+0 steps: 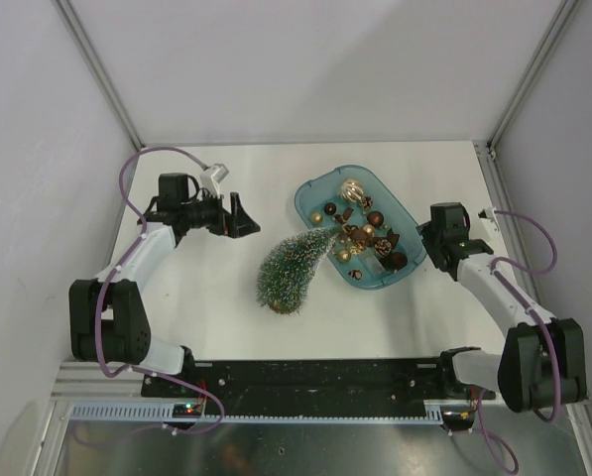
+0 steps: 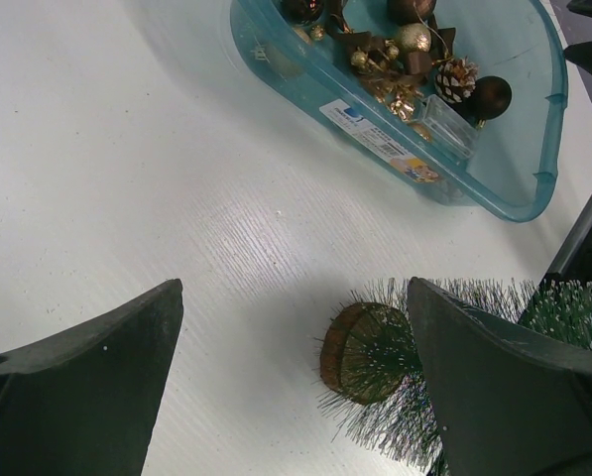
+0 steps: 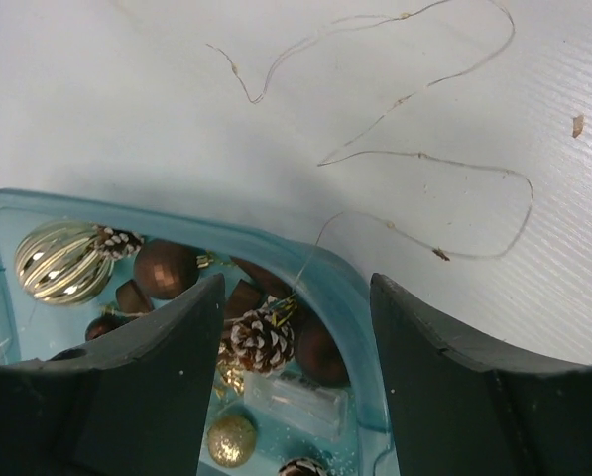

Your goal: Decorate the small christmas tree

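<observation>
Small christmas tree (image 1: pixel 294 270) is tipped over on the table (image 1: pixel 196 178), tip against the teal tray (image 1: pixel 298 203), round base pointing away from it. It lies close by the right finger of my left gripper (image 1: pixel 244 216), which partly hides it. That gripper is spread wide and empty. Right gripper (image 3: pixel 296 288) hangs over the tray rim, also spread, holding nothing. Below it is a pine cone (image 3: pixel 261 340). Brown ball (image 3: pixel 165 268) and gold ribbed ball (image 3: pixel 62 260) sit to its left. Thin wire (image 3: pixel 424 159) loops on the table beyond.
</observation>
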`<action>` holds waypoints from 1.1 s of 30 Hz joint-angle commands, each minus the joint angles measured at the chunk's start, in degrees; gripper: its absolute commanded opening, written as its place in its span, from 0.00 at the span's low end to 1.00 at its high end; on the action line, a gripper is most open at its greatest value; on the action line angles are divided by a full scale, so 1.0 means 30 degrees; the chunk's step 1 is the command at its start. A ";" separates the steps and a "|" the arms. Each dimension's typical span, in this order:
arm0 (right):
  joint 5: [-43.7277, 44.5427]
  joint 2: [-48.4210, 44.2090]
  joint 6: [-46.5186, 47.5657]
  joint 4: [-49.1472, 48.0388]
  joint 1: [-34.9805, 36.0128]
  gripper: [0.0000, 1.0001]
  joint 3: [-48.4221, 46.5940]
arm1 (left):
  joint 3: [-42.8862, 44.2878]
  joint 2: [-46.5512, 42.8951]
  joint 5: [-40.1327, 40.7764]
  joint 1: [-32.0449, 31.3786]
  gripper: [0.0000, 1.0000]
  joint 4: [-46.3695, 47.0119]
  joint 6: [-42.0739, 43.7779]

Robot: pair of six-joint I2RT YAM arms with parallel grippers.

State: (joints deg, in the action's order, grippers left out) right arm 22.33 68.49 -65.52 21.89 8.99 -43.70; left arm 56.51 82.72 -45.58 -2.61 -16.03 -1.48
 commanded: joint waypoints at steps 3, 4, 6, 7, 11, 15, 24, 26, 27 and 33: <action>0.0816 0.2071 -0.1370 -0.1346 -0.0365 0.57 0.0045 | -0.0102 -0.0322 -0.0048 0.0074 1.00 0.0069 0.0462; 0.0774 0.2291 -0.1426 -0.1480 -0.0422 0.54 0.0041 | -0.0109 -0.0309 -0.0044 0.0077 1.00 0.0055 0.0462; 0.0793 0.2560 -0.1438 -0.1741 -0.0457 0.43 0.0059 | -0.0151 -0.0351 -0.0005 0.0094 1.00 0.0052 0.0462; 0.0836 0.2565 -0.1401 -0.1867 -0.0453 0.37 0.0048 | -0.0178 -0.0354 0.0022 0.0087 1.00 0.0061 0.0462; 0.1146 0.1909 -0.1037 -0.2043 -0.0479 0.14 0.0044 | -0.0296 -0.0368 0.0077 0.0122 1.00 0.0044 0.0462; 0.1585 0.0722 -0.0366 -0.2034 -0.0501 0.02 0.0041 | -0.0334 -0.0258 -0.0031 0.0137 1.00 0.0041 0.0462; 0.0707 -0.1448 0.1908 -0.3393 -0.0078 0.00 -0.1151 | -0.0170 -0.0549 -0.0264 0.0139 0.99 0.0057 0.0319; -0.0190 -0.1232 0.2618 -0.3567 0.0215 0.00 -0.2370 | -0.0057 -0.0573 -0.0382 0.0138 1.00 0.0060 0.0222; -0.0579 -0.1000 0.3029 -0.3601 0.0513 0.00 -0.2983 | 0.0045 -0.0552 -0.0504 0.0138 1.00 0.0051 0.0137; -0.1973 0.0464 0.5369 -0.3666 0.2528 0.00 -0.8054 | 0.1390 0.0036 -0.0921 0.0085 1.00 0.0070 -0.0015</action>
State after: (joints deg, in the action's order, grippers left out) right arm 19.66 68.29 -55.57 14.17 13.32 -58.30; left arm 56.25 82.72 -46.35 -2.48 -16.88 -1.54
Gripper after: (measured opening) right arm 0.009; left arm 0.995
